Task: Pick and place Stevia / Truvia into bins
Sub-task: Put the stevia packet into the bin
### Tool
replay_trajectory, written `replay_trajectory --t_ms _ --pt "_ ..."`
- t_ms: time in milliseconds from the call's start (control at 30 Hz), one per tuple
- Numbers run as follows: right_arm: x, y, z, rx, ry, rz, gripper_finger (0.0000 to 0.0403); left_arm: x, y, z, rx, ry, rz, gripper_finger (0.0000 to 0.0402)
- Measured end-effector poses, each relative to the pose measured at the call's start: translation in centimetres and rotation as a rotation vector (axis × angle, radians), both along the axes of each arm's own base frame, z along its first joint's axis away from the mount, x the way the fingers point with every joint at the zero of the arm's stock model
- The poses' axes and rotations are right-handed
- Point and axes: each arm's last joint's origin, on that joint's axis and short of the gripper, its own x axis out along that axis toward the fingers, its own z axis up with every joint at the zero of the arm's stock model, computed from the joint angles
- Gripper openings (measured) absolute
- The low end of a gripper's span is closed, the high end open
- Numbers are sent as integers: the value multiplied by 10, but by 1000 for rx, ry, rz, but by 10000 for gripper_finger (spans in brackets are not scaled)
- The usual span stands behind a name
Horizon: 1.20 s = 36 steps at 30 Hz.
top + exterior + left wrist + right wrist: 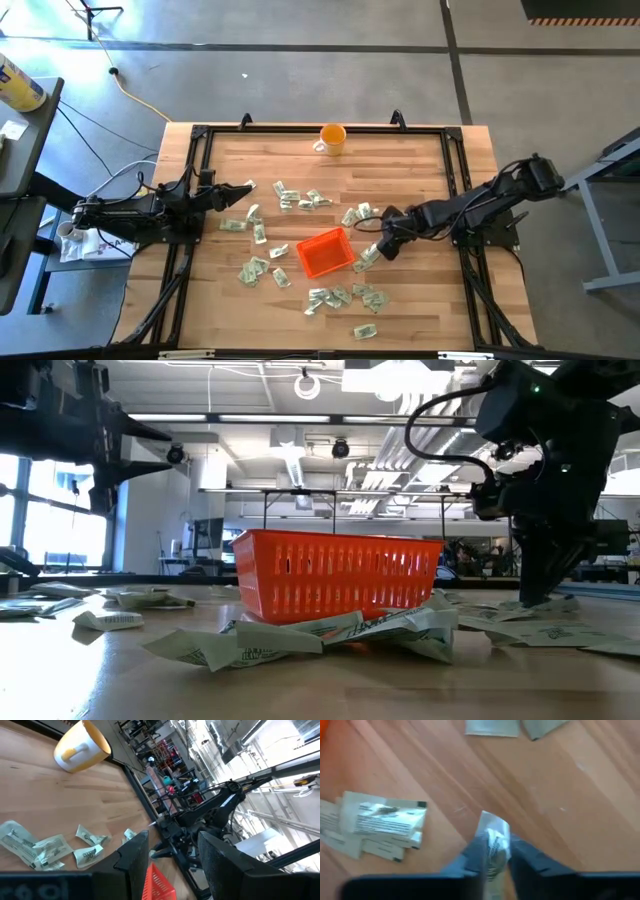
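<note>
Right wrist view is showing the right end effector (495, 855) clamping one sachet (494, 845) between its fingers, low over the desk (580, 810), so the pick step looks in hand. From above, this end effector (385, 248) is sitting just right of the orange tray (324, 252); the next move likely calls for lifting clear, carrying the sachet left over the tray rim and letting go inside. The left end effector (243, 190) is waiting near the left edge with its fingers apart, holding nothing. I am counting one tray, one mug (331, 139), and roughly thirty sachets (300, 199) lying scattered around the tray; overlaps are blocking an exact count.
</note>
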Motion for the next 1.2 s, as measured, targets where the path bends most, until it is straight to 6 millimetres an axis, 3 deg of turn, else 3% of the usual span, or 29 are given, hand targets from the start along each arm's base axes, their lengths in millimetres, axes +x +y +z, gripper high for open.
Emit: replay_trajectory --t_ms 67,167,433,533,700,1000,1200 --pt "1 -3 1 32 -3 -23 13 0 0 0 0 0 0 205" --pt "3 -7 9 60 -28 -67 20 0 0 0 0 0 0 205" --pt "51 -31 97 -11 -384 59 10 0 0 0 -1 0 8 205" --pt "71 -42 114 69 -443 173 11 0 1 0 -1 -1 23 205" --pt "109 -47 105 180 -402 342 3 0 1 0 -1 -2 33 205" --pt "175 -26 82 346 -319 593 13 0 0 0 -1 -2 5 205" --pt "192 -25 66 354 -177 598 29 1 -4 -1 1 9 -150 205"
